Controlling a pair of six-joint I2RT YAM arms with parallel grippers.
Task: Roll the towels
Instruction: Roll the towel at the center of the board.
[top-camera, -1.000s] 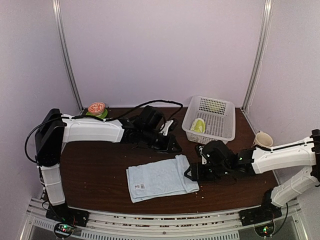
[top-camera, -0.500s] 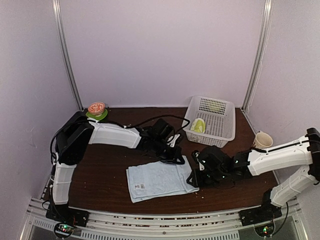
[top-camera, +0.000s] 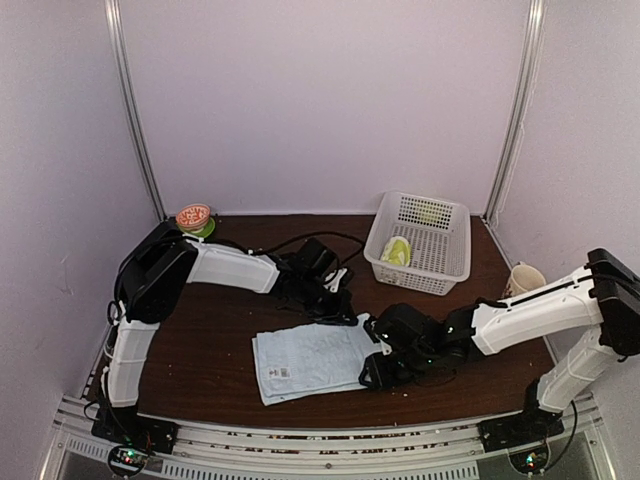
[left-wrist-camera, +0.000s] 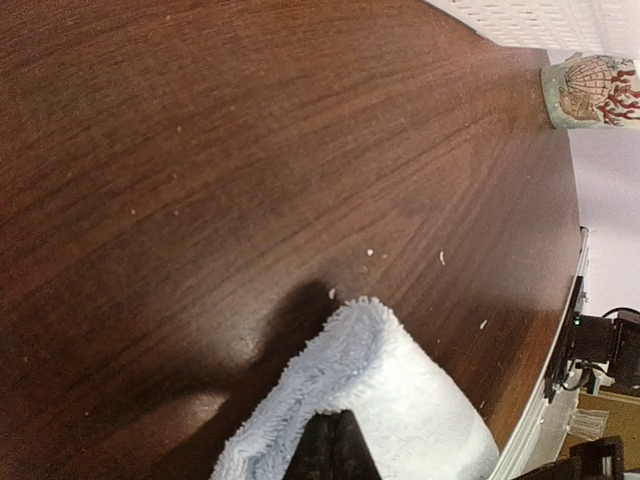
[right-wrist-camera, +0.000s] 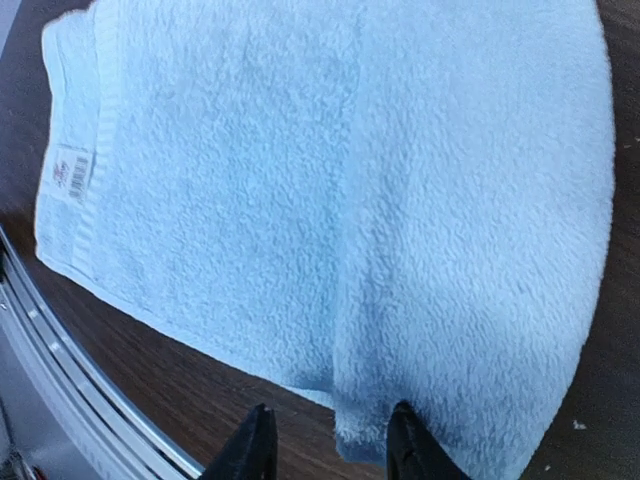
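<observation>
Light-blue towel (top-camera: 310, 362) lies flat at lower centre of the dark wood table (top-camera: 210, 330), its long axis running left to right, the right end angled slightly upward. The left gripper (top-camera: 340, 312) has its fingers clenched on the towel's upper-right corner. The right gripper (top-camera: 372, 372) has its fingers parted over the right edge. The yellow-green towel (top-camera: 398, 250) sits in the white basket (top-camera: 425, 278), upper right.
</observation>
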